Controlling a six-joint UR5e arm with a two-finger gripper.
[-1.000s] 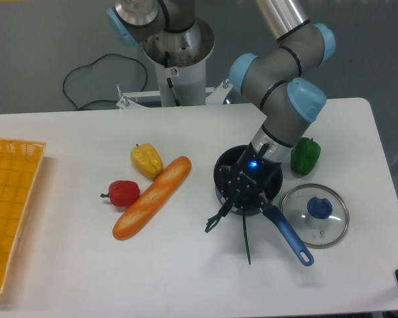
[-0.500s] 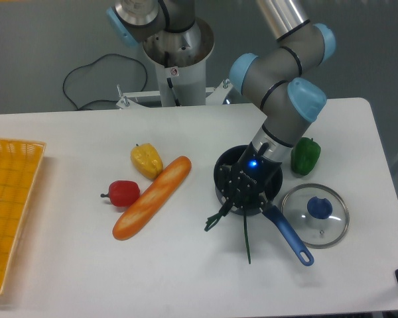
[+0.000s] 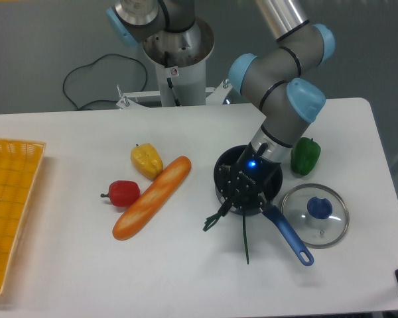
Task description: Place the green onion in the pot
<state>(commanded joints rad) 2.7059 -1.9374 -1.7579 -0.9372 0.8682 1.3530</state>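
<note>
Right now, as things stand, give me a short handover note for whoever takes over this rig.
Gripper: down over the pot, with the green onion coming out from under its fingers. Whether the jaws are shut on it cannot be told from this view.
Green onion: its upper end is at the pot, hidden by the gripper; the dark stalk tips hang out over the rim onto the table.
Pot: upright, blue handle pointing toward the front right, beside the glass lid.
Done: the onion has been brought to the pot.
Left: get the stalks fully inside, release, withdraw.
</note>
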